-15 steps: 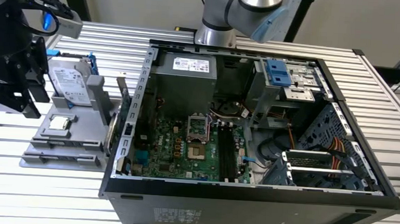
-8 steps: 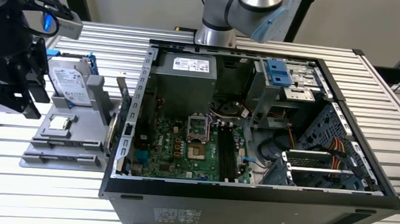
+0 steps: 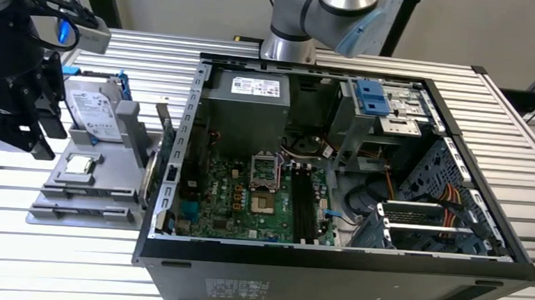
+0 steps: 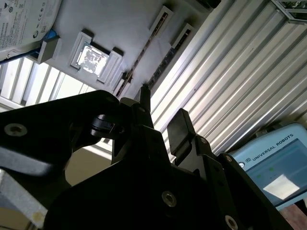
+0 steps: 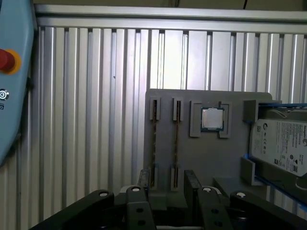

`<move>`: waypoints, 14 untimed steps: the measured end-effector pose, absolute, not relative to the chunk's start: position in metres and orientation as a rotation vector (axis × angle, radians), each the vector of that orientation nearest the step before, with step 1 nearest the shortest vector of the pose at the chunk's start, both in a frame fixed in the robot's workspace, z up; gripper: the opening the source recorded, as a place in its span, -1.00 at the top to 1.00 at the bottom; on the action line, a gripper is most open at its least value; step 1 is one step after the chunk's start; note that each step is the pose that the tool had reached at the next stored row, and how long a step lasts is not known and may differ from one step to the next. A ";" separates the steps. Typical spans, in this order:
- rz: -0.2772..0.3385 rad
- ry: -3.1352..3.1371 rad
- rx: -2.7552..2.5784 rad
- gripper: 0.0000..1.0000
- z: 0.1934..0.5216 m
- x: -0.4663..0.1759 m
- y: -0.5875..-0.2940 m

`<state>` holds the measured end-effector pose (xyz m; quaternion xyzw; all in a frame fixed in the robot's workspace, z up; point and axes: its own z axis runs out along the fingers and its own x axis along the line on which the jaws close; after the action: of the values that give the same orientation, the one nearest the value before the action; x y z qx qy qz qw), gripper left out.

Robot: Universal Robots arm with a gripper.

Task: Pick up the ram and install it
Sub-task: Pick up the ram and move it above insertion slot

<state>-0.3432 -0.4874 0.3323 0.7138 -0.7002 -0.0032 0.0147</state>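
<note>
First wrist view cuts my gripper off at the edge, yet its fingers stand apart, empty. Just ahead, the ram stands edge-on in a slot of the grey tray, barely readable, then the processor, then the half-cropped hard drive.

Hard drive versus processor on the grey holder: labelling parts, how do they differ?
The hard drive is large and oblong; the processor is small and square. The hard drive carries a white label and leans in a blue frame; the processor lies flat. Both are silver.
</note>
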 end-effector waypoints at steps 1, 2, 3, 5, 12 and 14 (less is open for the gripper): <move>-0.010 -2.179 2.222 -1.00 0.332 -0.343 -0.487; -0.010 -2.179 2.222 -1.00 0.332 -0.343 -0.487; -0.010 -2.179 2.222 -1.00 0.332 -0.343 -0.487; -0.010 -2.179 2.222 -1.00 0.332 -0.343 -0.487; -0.009 -2.179 2.222 -1.00 0.330 -0.343 -0.487; -0.010 -2.179 2.222 -1.00 0.328 -0.343 -0.487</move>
<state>-0.3432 -0.4874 0.3279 0.7138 -0.7002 -0.0031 0.0147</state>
